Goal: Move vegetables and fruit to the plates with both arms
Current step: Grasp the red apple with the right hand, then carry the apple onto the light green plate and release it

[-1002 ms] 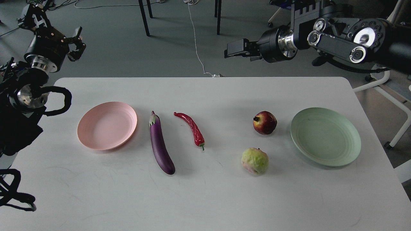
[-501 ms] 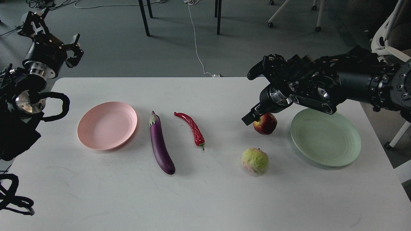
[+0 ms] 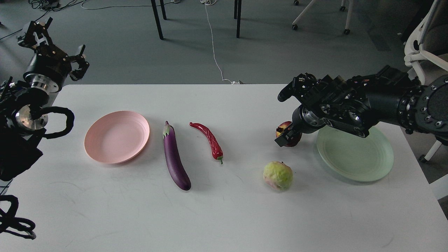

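Observation:
The purple eggplant [image 3: 174, 157] and the red chili pepper [image 3: 210, 139] lie side by side mid-table, right of the pink plate [image 3: 117, 136]. The dark-red pomegranate [image 3: 282, 126] sits left of the mint green plate [image 3: 353, 157]. The yellow-green fruit [image 3: 278, 175] lies in front of it. My right gripper [image 3: 286, 135] is down on the pomegranate and hides much of it; its fingers cannot be told apart. My right arm reaches over the green plate's far rim. My left gripper [image 3: 57, 45] is open and empty, raised beyond the table's far left corner.
The white table [image 3: 224, 217] has a rounded far right corner. A white chair [image 3: 420, 52] stands off its right side. Dark table legs [image 3: 157, 19] and a white cable [image 3: 213, 42] are on the grey floor behind.
My right arm swung down from high behind the table to the pomegranate, then lowered and shifted right until the gripper covers it. The left gripper drifted slightly left.

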Controlling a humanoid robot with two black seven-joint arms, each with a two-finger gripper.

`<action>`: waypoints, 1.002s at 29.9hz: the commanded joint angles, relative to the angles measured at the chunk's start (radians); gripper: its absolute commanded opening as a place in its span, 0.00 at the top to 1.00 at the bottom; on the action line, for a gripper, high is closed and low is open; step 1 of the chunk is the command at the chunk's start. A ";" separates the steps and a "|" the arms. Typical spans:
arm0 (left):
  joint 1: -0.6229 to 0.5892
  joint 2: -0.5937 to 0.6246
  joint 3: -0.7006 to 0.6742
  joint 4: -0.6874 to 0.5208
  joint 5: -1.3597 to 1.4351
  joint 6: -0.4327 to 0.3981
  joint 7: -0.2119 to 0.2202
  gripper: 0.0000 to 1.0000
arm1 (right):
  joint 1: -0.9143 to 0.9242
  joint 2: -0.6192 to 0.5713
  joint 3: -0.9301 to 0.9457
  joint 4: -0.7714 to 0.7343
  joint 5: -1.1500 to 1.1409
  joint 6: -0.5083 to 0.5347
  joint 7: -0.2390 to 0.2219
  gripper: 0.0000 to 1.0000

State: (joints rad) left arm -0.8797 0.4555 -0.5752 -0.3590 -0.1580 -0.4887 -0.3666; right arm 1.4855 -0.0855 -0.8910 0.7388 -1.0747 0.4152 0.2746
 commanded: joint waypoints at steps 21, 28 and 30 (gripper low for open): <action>0.001 0.014 0.000 0.003 0.000 0.000 0.000 0.02 | 0.067 -0.371 0.015 0.145 -0.039 -0.007 -0.058 0.56; 0.001 0.009 0.000 0.003 0.000 0.000 0.000 0.02 | -0.011 -0.438 0.014 0.136 -0.088 -0.052 -0.068 0.31; 0.001 0.008 0.000 0.003 0.000 0.000 0.000 0.02 | -0.024 -0.450 0.015 0.134 -0.088 -0.055 -0.068 0.20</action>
State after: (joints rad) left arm -0.8789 0.4651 -0.5752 -0.3558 -0.1580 -0.4887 -0.3666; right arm 1.4833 -0.5170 -0.8761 0.8762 -1.1613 0.3717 0.2087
